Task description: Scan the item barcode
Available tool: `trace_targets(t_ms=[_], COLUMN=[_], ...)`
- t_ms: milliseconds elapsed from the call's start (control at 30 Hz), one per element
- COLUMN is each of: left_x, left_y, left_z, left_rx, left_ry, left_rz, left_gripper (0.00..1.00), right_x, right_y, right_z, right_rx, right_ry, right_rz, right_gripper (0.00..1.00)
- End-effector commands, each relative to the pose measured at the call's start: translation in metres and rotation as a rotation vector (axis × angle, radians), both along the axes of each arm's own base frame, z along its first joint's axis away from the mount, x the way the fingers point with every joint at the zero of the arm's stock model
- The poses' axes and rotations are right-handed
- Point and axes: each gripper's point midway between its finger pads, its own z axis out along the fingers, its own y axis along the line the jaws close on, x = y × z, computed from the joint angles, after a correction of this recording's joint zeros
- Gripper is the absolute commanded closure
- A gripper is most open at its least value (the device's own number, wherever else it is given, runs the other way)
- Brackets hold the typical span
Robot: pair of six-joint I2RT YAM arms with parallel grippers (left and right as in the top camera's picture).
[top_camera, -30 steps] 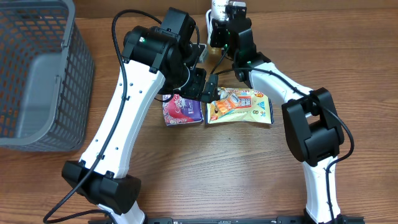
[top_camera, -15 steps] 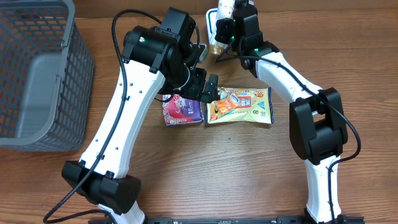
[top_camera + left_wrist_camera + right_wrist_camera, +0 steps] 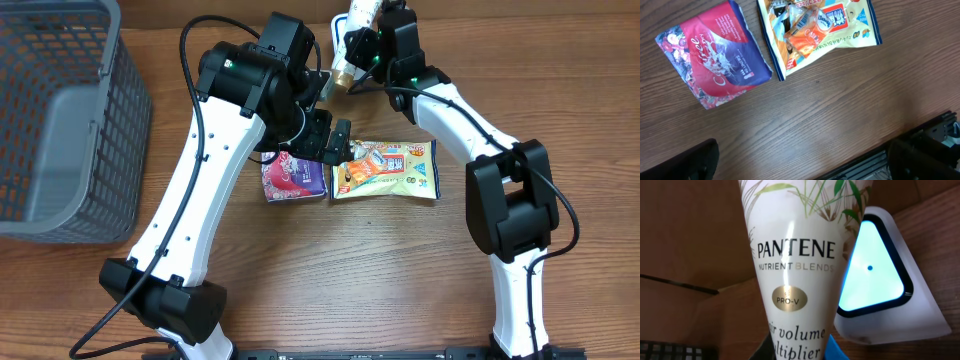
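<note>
My right gripper (image 3: 800, 352) is shut on a white Pantene tube (image 3: 795, 270), which rises between a dark finger and a blue pad (image 3: 836, 350). Just right of the tube stands the white barcode scanner (image 3: 875, 275), its triangular window lit cyan. Whether the tube touches it I cannot tell, and no barcode shows on the tube's visible face. From overhead, the right gripper (image 3: 378, 42) holds the tube (image 3: 358, 18) at the table's far edge. My left gripper (image 3: 802, 165) hangs open above bare wood, with nothing between its fingers (image 3: 690, 162).
A red and purple pack (image 3: 293, 177) and a yellow snack bag (image 3: 388, 170) lie flat side by side mid-table, under the left wrist (image 3: 335, 140). A grey mesh basket (image 3: 55, 120) fills the far left. A black slotted rail (image 3: 920, 135) shows in the left wrist view.
The right arm has swung its forearm rightward and tilted the tube at the far edge; most of that came early. The left arm has stayed put.
</note>
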Motion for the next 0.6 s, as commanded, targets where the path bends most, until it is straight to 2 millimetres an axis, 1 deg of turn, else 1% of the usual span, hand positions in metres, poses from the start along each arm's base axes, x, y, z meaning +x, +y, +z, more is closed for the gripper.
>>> trace_targets(t_ms=[0, 100, 233, 367, 567], left_x=[0.000, 0.000, 0.000, 0.000, 0.000], left_y=[0.001, 0.001, 0.001, 0.001, 0.001], left_z=[-0.002, -0.002, -0.002, -0.002, -0.002], left_rx=[0.010, 0.010, 0.009, 0.009, 0.009], left_ry=[-0.004, -0.004, -0.004, -0.004, -0.004], left_rz=[-0.020, -0.020, -0.020, -0.020, -0.020], left_gripper=[0.00, 0.00, 0.00, 0.00, 0.00], right_x=[0.009, 0.010, 0.011, 0.013, 0.017], right_y=[0.005, 0.007, 0.009, 0.006, -0.009], right_z=[0.017, 0.026, 0.032, 0.035, 0.037], right_rx=[0.048, 0.059, 0.066, 0.068, 0.085], right_ry=[-0.033, -0.050, -0.057, -0.060, -0.055], right_rz=[0.007, 0.018, 0.026, 0.023, 0.030], right_gripper=[0.96, 0.96, 0.96, 0.96, 0.96])
